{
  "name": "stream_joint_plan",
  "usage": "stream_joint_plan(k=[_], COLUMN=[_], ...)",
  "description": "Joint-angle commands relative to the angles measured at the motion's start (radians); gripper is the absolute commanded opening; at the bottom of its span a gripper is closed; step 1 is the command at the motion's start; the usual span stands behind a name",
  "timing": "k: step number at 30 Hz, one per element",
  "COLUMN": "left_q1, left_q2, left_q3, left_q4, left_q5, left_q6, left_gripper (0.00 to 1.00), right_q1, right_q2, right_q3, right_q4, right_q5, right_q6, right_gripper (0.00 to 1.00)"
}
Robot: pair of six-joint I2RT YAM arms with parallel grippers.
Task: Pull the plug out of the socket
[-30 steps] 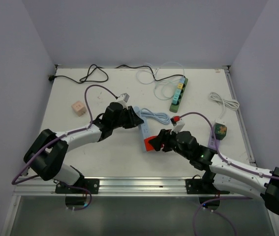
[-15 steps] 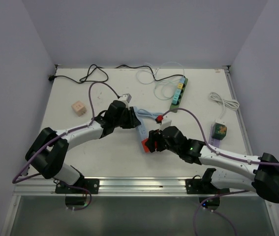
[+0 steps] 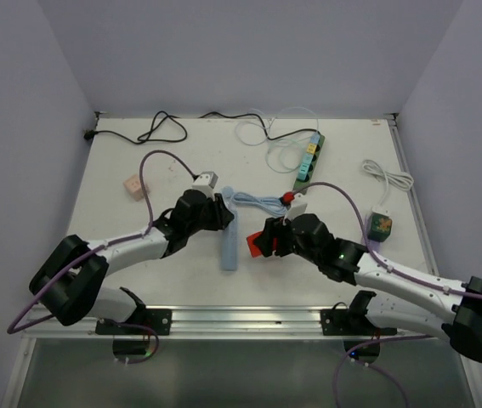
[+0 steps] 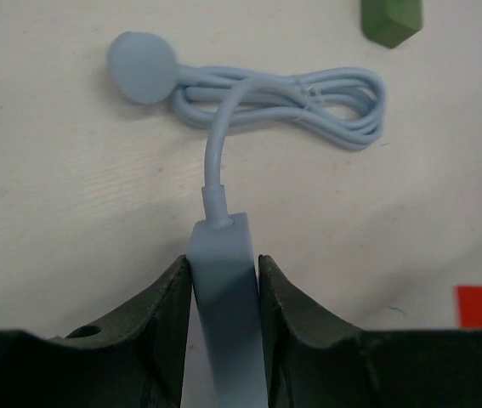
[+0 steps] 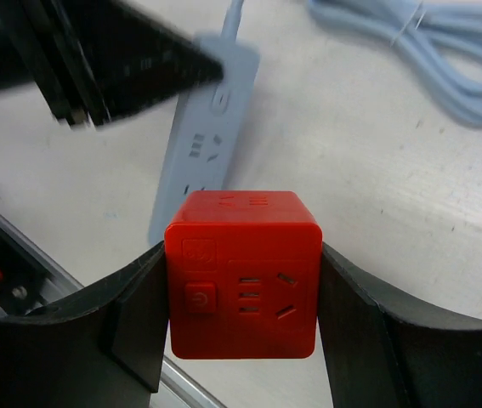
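Observation:
A light blue power strip (image 3: 229, 242) is held up over the white table, its coiled blue cord (image 3: 262, 202) behind it. My left gripper (image 3: 221, 214) is shut on the strip's cord end; in the left wrist view the strip (image 4: 228, 306) sits between both fingers. My right gripper (image 3: 262, 240) is shut on a red cube plug (image 3: 255, 245), held apart from the strip to its right. In the right wrist view the cube (image 5: 242, 272) fills the jaws, with the blue strip (image 5: 202, 144) beyond it.
A green power strip (image 3: 309, 161) with a white cable lies at the back right. A black cable (image 3: 151, 129) runs along the back left. A pink cube (image 3: 134, 185) sits on the left. A small green adapter (image 3: 381, 224) with a white cord lies on the right.
The red cube has come off the blue strip, which moved left with my left gripper. The strip has swung, its free end now pointing toward the near edge.

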Motion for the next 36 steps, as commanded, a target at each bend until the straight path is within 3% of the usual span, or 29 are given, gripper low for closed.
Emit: stream_joint_plan(k=[1,5,11,16,20,27,34,35,36], left_q1=[0.013,0.013,0.013,0.034,0.079,0.197,0.289,0.296,0.301], left_q2=[-0.045,-0.086,-0.048,0.053,0.160,0.462,0.800,0.855,0.878], left_q3=[-0.128,-0.169,-0.142,-0.050,0.073,0.462,0.953,0.994,1.063], left_q4=[0.088,0.146,0.107,0.042,0.050,0.024,-0.182,-0.199,-0.215], left_q5=[-0.113,-0.128,-0.177,-0.257,-0.242,-0.136,-0.112,-0.101,-0.087], left_q6=[0.141,0.152,0.147,0.117,0.115,0.100,0.138,0.138,0.132], left_gripper=[0.00,0.00,0.00,0.00,0.00,0.00,0.01,0.04,0.14], right_q1=[-0.107,-0.138,-0.136,-0.136,-0.136,-0.136,-0.136,-0.136,-0.136], right_q2=[-0.099,-0.106,-0.094,-0.108,-0.128,-0.188,-0.251,-0.258,-0.264], right_q3=[-0.011,-0.013,-0.011,0.002,0.010,-0.013,-0.040,-0.042,-0.042], right_q4=[0.145,0.130,0.139,0.107,0.067,0.004,-0.043,-0.048,-0.052], right_q5=[-0.076,-0.127,-0.144,-0.148,-0.150,-0.144,-0.132,-0.128,-0.124], right_q6=[0.072,0.069,0.069,0.058,0.042,0.042,0.055,0.054,0.052], right_gripper=[0.00,0.00,0.00,0.00,0.00,0.00,0.00,0.00,0.00])
